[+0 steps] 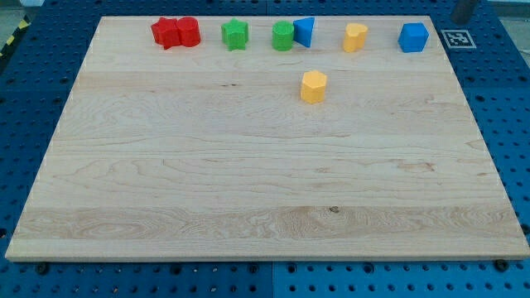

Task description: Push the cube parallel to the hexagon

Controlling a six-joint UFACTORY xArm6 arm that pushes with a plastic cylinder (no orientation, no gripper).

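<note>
Camera view is showing the pale wooden board with most blocks sitting along the view's top edge, and the small blue plastic cube is resting near the top right corner, well apart from the yellow plastic hexagon block, which is sitting alone a bit further down toward the middle. My tip isn't showing clearly; there's only a dark blur at the top right edge, but it's sitting just off the board's top right corner, not touching any block. Judging by looks, the cube is probably light, rigid and pretty slidey on that smooth wood, so it's likely spinning if nudged off-centre. I'd be pushing flat against the middle of its top-facing side, low and square, to bring it down level with the hexagon. The yellow rounded block is sitting near its left, so drifting that way is risky.
</note>
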